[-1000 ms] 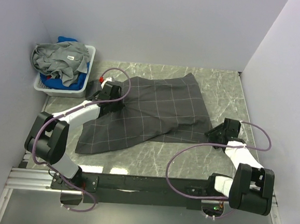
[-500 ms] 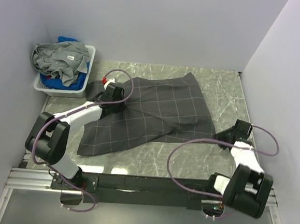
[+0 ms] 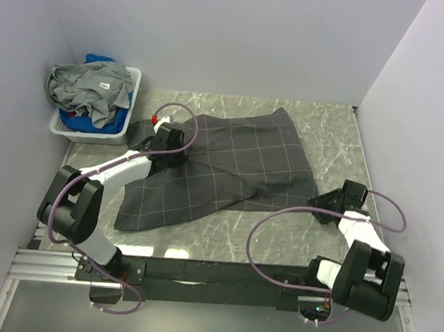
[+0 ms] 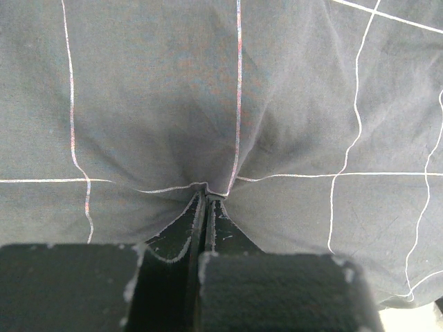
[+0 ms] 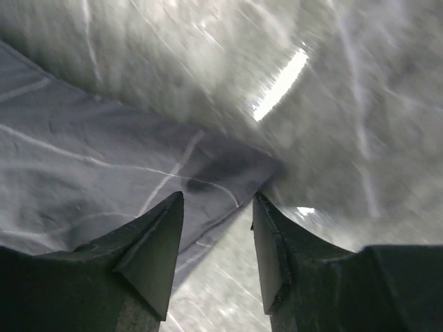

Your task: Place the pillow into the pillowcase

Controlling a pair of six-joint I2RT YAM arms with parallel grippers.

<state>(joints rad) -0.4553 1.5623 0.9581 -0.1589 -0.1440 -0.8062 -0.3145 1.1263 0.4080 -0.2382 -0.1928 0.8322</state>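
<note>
Right wrist view: right gripper point(image 5: 217, 202) sits with fingers spread, nothing in them — the pillowcase point(image 5: 104, 166) corner lies just ahead of the tips on the table point(image 5: 332, 104), so this arm's the nearer one; left gripper point(image 4: 206, 202) is pinched tight on a fold well inside the sack's left part; pillow isn't visible anywhere; no writing I can read.

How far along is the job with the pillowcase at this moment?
No pillow shows in any view; whether it lies inside the pillowcase cannot be told. In hand: the left gripper is shut on a fold of the cloth, the right gripper is open at its corner. Left: unclear until the pillow is seen.
</note>
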